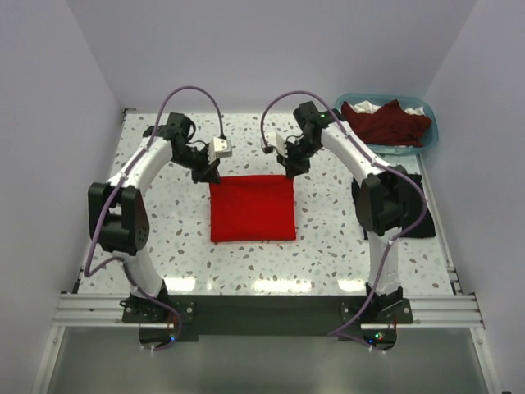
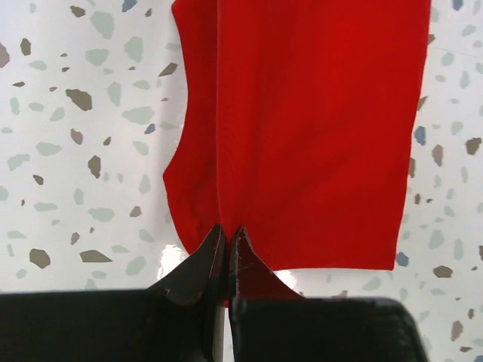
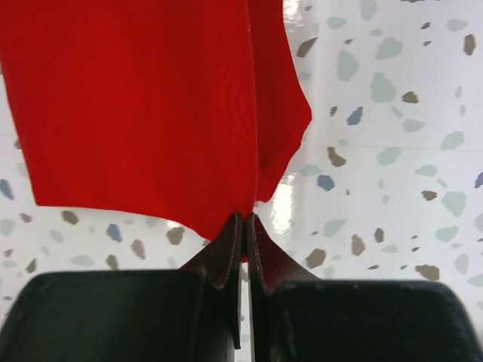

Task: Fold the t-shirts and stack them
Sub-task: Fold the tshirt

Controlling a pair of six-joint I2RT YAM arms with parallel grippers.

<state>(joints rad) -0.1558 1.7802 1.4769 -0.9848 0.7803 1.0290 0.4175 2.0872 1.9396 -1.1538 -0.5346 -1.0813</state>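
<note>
A bright red t-shirt, folded into a rectangle, is held up by its far edge over the middle of the table. My left gripper is shut on its far left corner; the left wrist view shows the red cloth pinched between the closed fingers. My right gripper is shut on its far right corner; the right wrist view shows the red cloth clamped in the closed fingers. A dark maroon t-shirt lies crumpled in the basket. A black t-shirt lies at the right table edge, partly hidden behind my right arm.
A light blue plastic basket stands at the far right corner, with a bit of white cloth in it. The speckled table has white walls on three sides and an aluminium rail along the near edge.
</note>
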